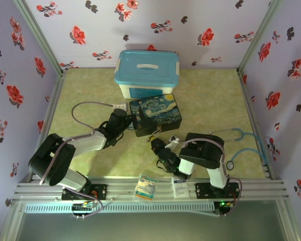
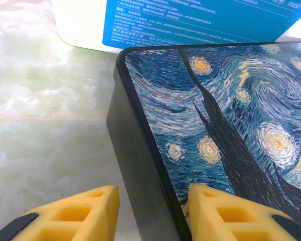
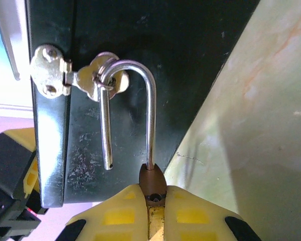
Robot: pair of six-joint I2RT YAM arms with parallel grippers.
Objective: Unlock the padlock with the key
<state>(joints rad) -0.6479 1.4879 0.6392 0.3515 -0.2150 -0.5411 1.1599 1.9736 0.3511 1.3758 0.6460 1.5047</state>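
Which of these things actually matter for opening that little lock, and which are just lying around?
Part of the job: padlock, painted box it hangs on.
Just lying about: blue-lidded tub, stethoscope, two packets on the front rail.

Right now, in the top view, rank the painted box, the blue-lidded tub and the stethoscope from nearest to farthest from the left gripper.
From the left gripper:
1. Painted box: nearest, its left corner sits between the gripper's fingers.
2. Blue-lidded tub: just behind the box, toward the back wall.
3. Stethoscope: farthest, well across on the right side.
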